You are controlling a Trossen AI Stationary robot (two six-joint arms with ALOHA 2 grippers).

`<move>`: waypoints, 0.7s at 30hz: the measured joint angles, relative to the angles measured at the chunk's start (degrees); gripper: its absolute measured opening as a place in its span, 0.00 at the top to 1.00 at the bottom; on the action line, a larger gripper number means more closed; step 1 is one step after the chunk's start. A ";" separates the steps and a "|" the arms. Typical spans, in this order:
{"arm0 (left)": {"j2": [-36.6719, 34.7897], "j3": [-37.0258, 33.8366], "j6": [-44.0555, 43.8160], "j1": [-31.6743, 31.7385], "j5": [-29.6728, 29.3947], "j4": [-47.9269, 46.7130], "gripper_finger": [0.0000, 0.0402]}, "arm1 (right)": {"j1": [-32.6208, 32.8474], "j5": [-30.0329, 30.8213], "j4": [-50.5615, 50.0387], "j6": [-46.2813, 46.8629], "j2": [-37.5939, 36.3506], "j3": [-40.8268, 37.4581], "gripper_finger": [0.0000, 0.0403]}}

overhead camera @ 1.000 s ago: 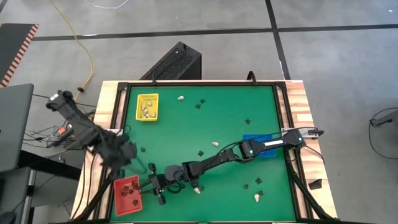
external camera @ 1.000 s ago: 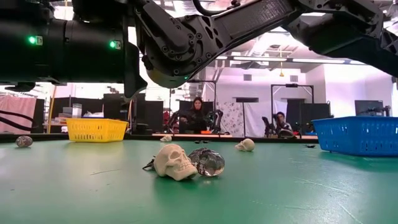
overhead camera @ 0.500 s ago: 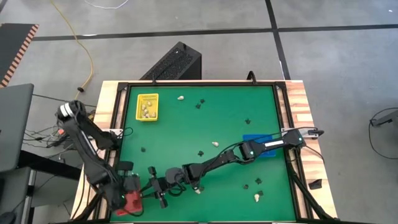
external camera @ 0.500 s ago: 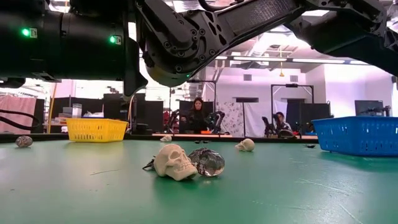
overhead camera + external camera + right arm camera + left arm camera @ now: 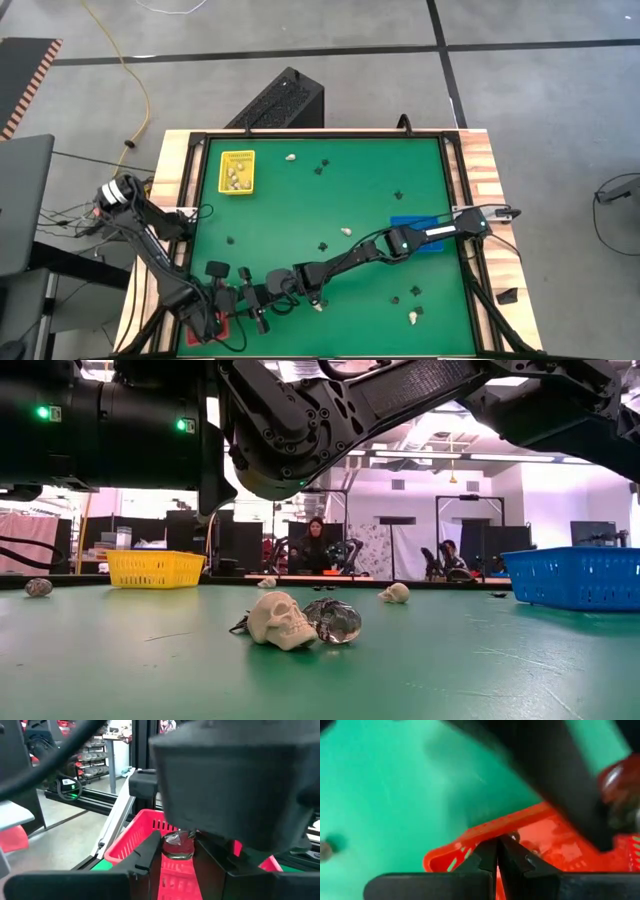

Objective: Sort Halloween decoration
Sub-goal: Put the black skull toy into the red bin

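1. Trinket (image 5: 178, 845): small, clear and glassy, pinched between the two fingers of the right jaws. It is held clear of the worktop (image 5: 330, 200).
2. Orientation: it looks squat, about as tall as it is wide, so no clear long axis shows. The faceted end sits up and the rounded end is below. I cannot tell which way it faces.
3. Right jaws: partly closed, gripping the trinket by its sides.
4. Red tray (image 5: 145, 827): just ahead of and below the right jaws, with its near wall facing them. Small dark pieces already lie inside it.
5. Left jaws: fully closed and, as far as shows, holding nothing. They hang over the tray's rim (image 5: 485, 832), close beside the right jaws.
6. Step in hand, as I judge it: drop the trinket into the tray.
   - Carry it past the near wall before opening the jaws, and release it low so it does not bounce out.
   - The left arm crowds the tray, so allow for contact between the two arms.
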 joint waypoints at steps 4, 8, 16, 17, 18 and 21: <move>-0.92 0.00 1.91 0.86 -0.92 0.24 1.00 | 0.02 0.00 -0.01 0.00 0.02 0.00 0.69; -0.95 0.02 2.53 1.30 -1.11 -0.27 1.00 | -0.01 0.07 -0.02 0.00 0.02 0.00 0.69; -0.95 0.02 2.95 1.28 -2.23 -0.66 1.00 | -0.09 0.50 0.55 -0.03 0.02 0.00 0.67; -0.95 0.02 2.98 1.28 -2.30 -0.66 1.00 | -0.09 0.52 0.68 -0.04 0.02 0.00 0.67; -0.95 0.02 2.98 1.28 -2.47 -0.66 1.00 | -0.09 0.57 0.66 -0.04 0.02 0.00 0.67; -0.95 0.02 3.24 1.28 -3.60 -0.70 1.00 | -0.09 1.54 0.64 -0.18 0.02 0.00 0.67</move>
